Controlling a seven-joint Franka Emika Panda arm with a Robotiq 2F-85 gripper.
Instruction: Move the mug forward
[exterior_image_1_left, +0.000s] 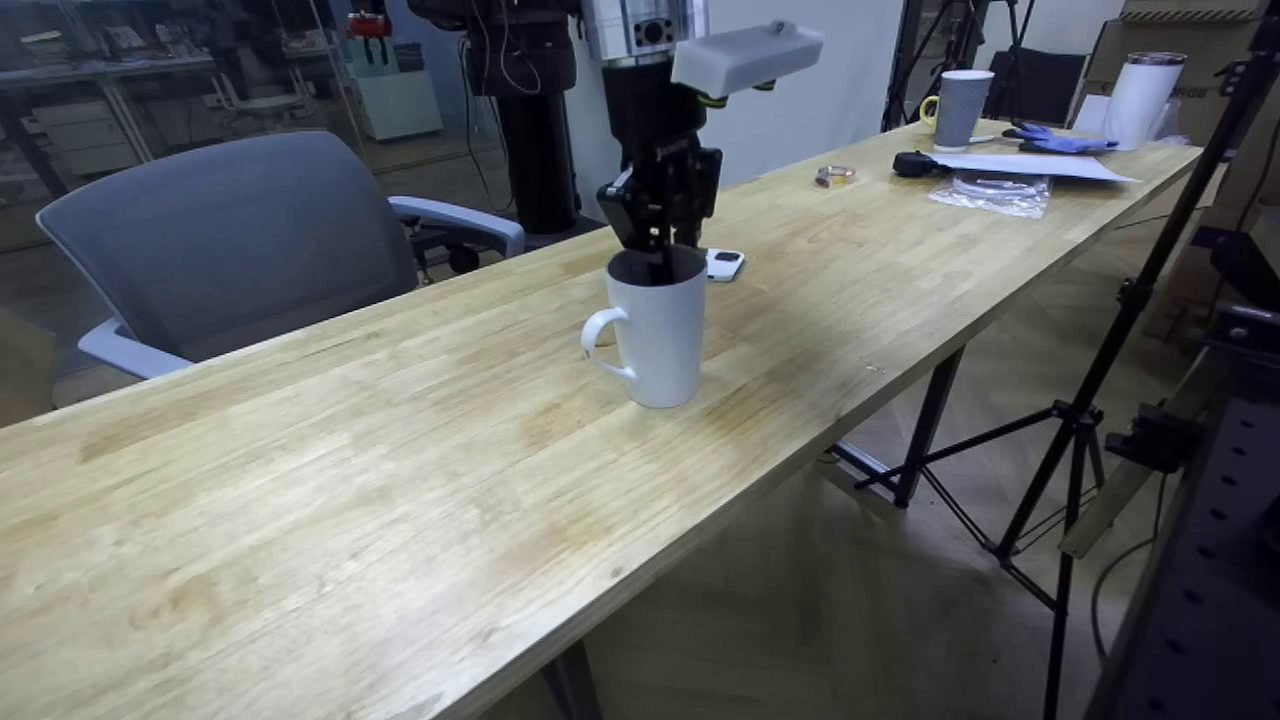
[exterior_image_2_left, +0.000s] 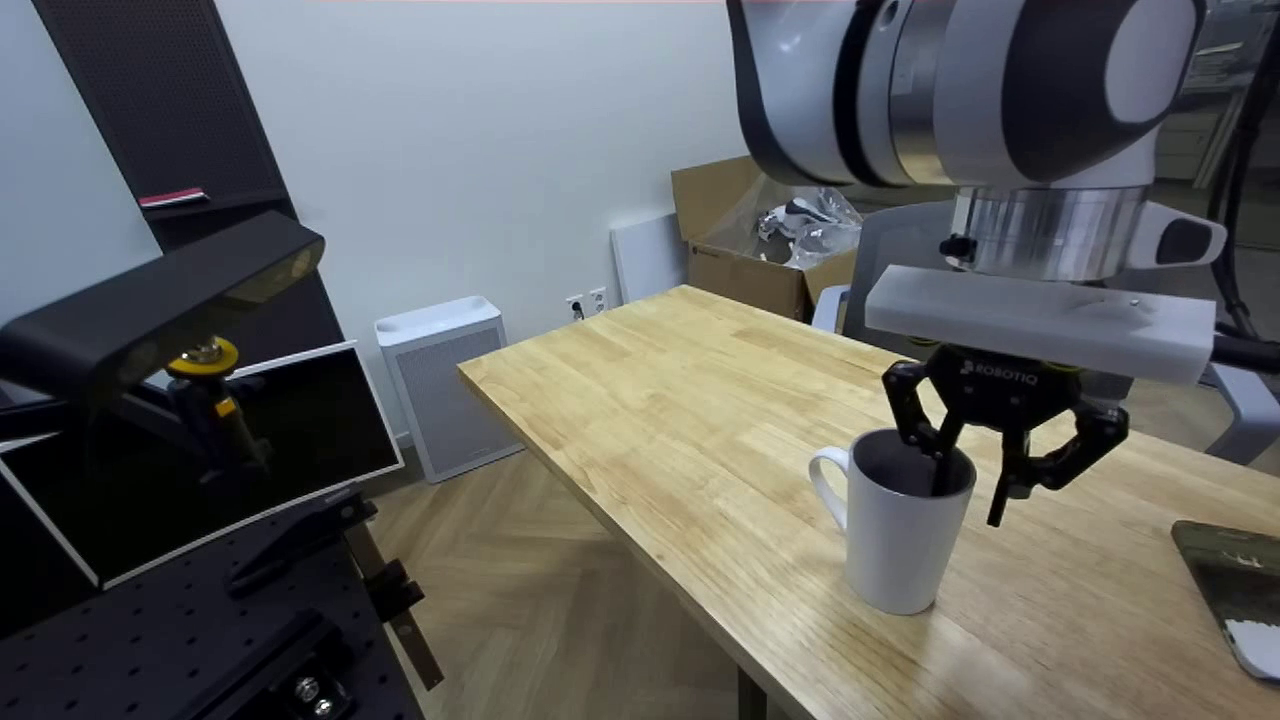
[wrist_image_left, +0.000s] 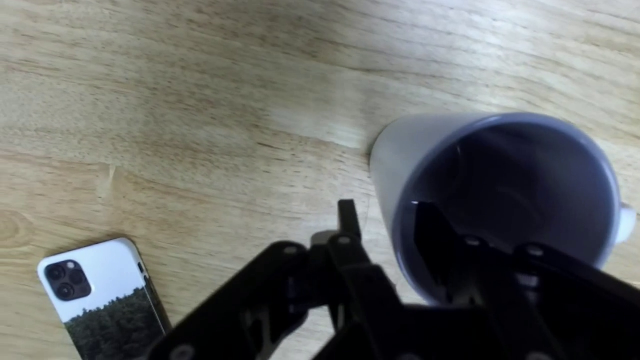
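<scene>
The white mug (exterior_image_1_left: 665, 345) stands upright on the wooden table. It also shows in an exterior view (exterior_image_2_left: 900, 550) and at the right of the wrist view (wrist_image_left: 500, 185). Its inside is dark. My gripper (exterior_image_2_left: 968, 505) is above the mug with its fingers pointing down. One finger reaches inside the mug. The other finger is outside, beside the wall, so the rim lies between them. The wrist view shows a gap between the fingers (wrist_image_left: 385, 204) and the outer finger apart from the wall. Whether the inner finger touches the wall is unclear.
A phone (wrist_image_left: 110, 300) lies on the table near the mug, also in both exterior views (exterior_image_1_left: 724, 264) (exterior_image_2_left: 1240, 570). Farther along are a grey cup (exterior_image_1_left: 963, 110), papers (exterior_image_1_left: 1030, 165), blue gloves (exterior_image_1_left: 1060, 140) and a white tumbler (exterior_image_1_left: 1142, 105). A chair (exterior_image_1_left: 230, 240) stands alongside.
</scene>
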